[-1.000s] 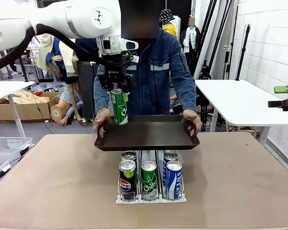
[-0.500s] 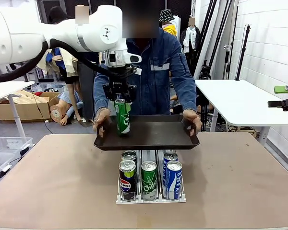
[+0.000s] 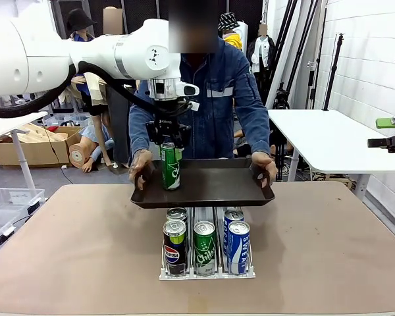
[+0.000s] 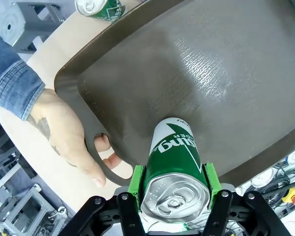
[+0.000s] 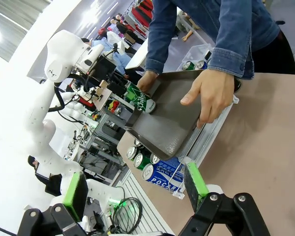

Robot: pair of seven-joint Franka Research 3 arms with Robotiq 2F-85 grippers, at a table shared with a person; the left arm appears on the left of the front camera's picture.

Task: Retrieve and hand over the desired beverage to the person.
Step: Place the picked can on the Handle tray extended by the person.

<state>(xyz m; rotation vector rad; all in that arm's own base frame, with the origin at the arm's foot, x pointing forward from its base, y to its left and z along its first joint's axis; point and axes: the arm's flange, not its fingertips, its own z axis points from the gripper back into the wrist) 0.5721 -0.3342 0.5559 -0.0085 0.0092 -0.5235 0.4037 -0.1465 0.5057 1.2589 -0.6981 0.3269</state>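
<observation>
While the person (image 3: 214, 99) holds a dark tray (image 3: 217, 187) by both ends, the left gripper (image 3: 169, 146) pinches a green can (image 3: 170, 168) upright at the tray's left part, resting on it or barely above. Beneath, a rack (image 3: 207, 275) holds more cans (image 3: 204, 240) in three rows. The right gripper (image 5: 135, 189) stands spread, empty.

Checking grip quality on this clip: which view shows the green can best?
The left wrist view: the green can sits close up, clamped between the left pincer's green pads, over the tray. The front view shows it upright from the side. The right wrist view shows it small and far off.
</observation>
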